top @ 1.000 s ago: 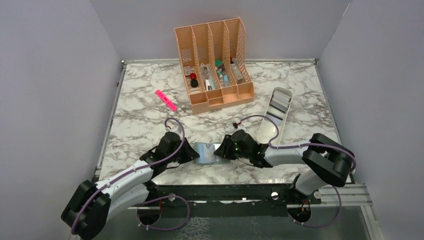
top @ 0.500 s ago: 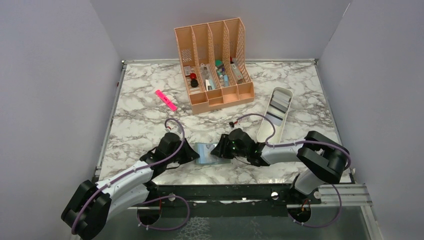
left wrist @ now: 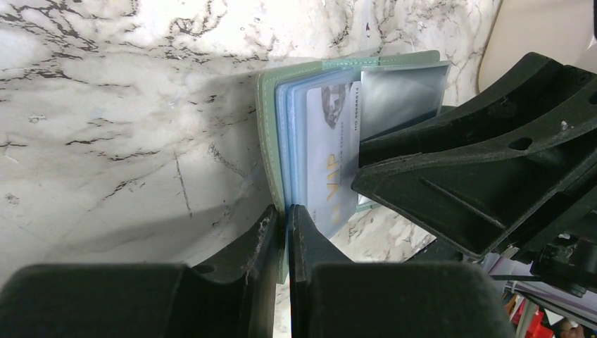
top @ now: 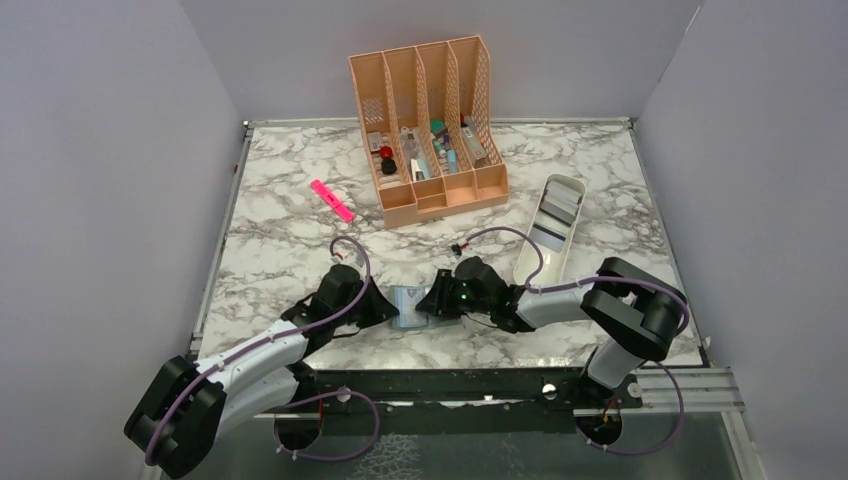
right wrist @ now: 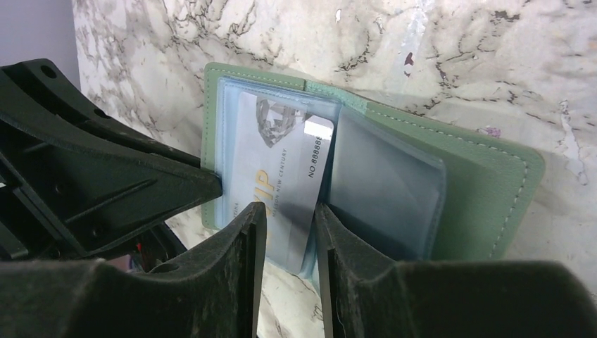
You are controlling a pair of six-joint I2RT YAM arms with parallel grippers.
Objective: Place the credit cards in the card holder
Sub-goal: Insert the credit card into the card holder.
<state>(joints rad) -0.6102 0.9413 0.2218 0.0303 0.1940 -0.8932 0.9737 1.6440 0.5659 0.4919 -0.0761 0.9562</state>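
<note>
The grey-green card holder (top: 407, 304) lies open near the table's front edge, between my two grippers. My left gripper (left wrist: 287, 211) is shut on the edge of its green cover (left wrist: 270, 105). A pale silver-blue credit card (right wrist: 271, 162) marked VIP sits in a blue-grey inner pocket and sticks out of it. It also shows in the left wrist view (left wrist: 327, 155). My right gripper (right wrist: 290, 208) has a narrow gap between its jaws and its tips are at the card's protruding end, over the card holder (right wrist: 486, 183). More cards lie in the white tray.
A peach slotted organizer (top: 430, 130) with small items stands at the back centre. A long white tray (top: 550, 230) lies just behind my right arm. A pink highlighter (top: 331, 200) lies at the back left. The table's front edge is close to the grippers.
My right gripper has moved left, further over the open card holder, covering more of it. The left gripper and the card holder have stayed in place.
</note>
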